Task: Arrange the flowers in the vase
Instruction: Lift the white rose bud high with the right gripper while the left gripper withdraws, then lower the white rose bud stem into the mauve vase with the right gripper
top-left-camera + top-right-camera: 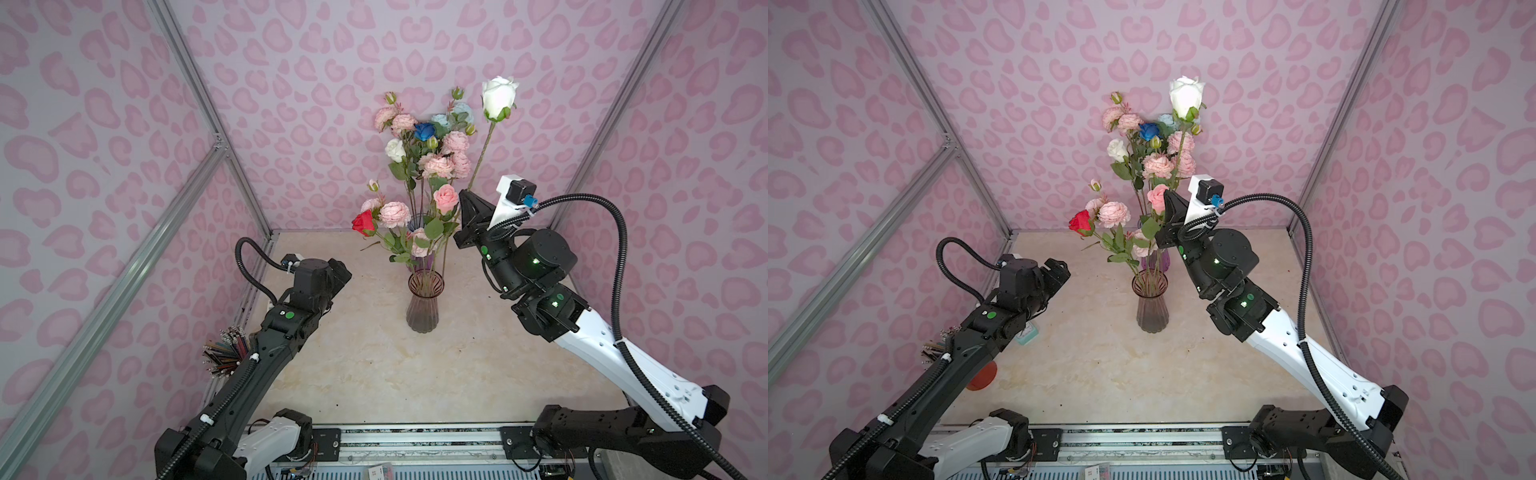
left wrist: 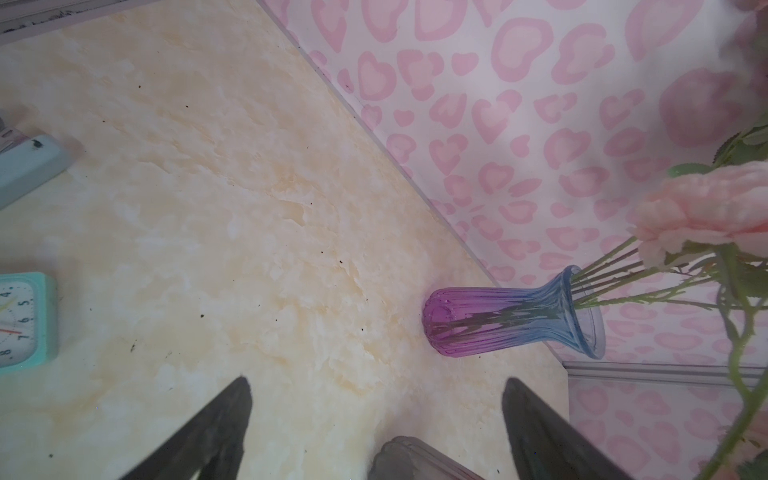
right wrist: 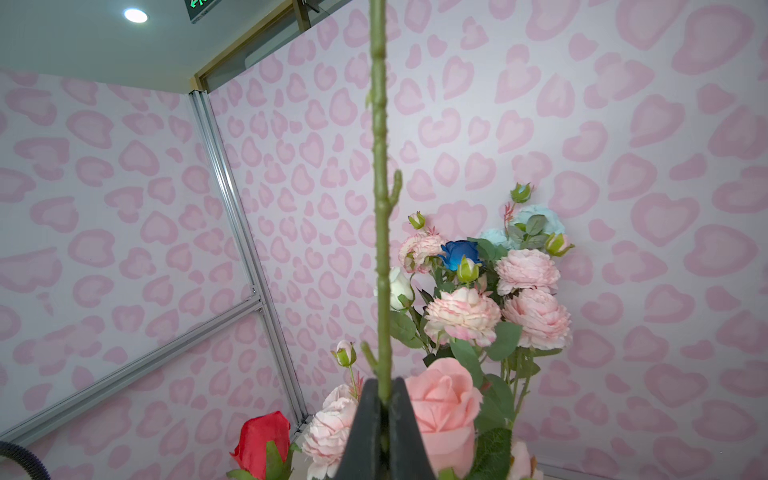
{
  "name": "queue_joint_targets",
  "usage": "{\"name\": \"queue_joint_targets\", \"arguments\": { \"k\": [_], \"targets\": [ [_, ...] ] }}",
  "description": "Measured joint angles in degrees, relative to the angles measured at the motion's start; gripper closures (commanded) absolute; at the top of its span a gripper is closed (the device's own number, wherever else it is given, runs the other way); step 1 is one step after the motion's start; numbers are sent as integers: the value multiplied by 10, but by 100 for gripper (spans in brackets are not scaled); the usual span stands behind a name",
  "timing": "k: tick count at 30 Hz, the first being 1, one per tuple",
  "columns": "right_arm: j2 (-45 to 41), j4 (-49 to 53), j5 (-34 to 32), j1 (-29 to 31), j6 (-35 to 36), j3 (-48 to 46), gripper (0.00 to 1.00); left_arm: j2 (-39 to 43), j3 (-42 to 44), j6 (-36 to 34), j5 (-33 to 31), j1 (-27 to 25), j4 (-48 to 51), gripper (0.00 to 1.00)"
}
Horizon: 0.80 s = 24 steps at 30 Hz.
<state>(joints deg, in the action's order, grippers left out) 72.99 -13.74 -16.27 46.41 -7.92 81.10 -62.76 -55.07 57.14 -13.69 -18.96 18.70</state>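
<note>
- Currently, the right gripper (image 1: 467,194) is clamped on the white rose (image 1: 498,97) stem, with the bloom high and to the right of the grey vase (image 1: 423,316).
- Guide the stem end steeply into the mouth, clear of the seated flowers (image 1: 440,164).
- The left gripper (image 2: 376,382) stands wide and empty.

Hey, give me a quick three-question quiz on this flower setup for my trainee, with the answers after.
1. True or false: the right gripper is shut on the stem of the raised white rose.
2. How many vases are there?
3. The left gripper is: A open, empty; B shut on a stem; C shut, empty.
Key: 1 true. 2 two: smoky vase, purple-blue vase. 3 A.
</note>
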Motion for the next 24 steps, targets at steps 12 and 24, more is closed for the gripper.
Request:
{"name": "queue_joint_targets", "arguments": {
  "k": [12, 24],
  "targets": [
    [27, -43, -13, 4, 6, -59, 96, 13, 0, -1, 9, 1, 0, 5],
    [25, 10, -62, 43, 7, -114, 75, 14, 0, -2, 13, 1, 0, 5]
  ]
}}
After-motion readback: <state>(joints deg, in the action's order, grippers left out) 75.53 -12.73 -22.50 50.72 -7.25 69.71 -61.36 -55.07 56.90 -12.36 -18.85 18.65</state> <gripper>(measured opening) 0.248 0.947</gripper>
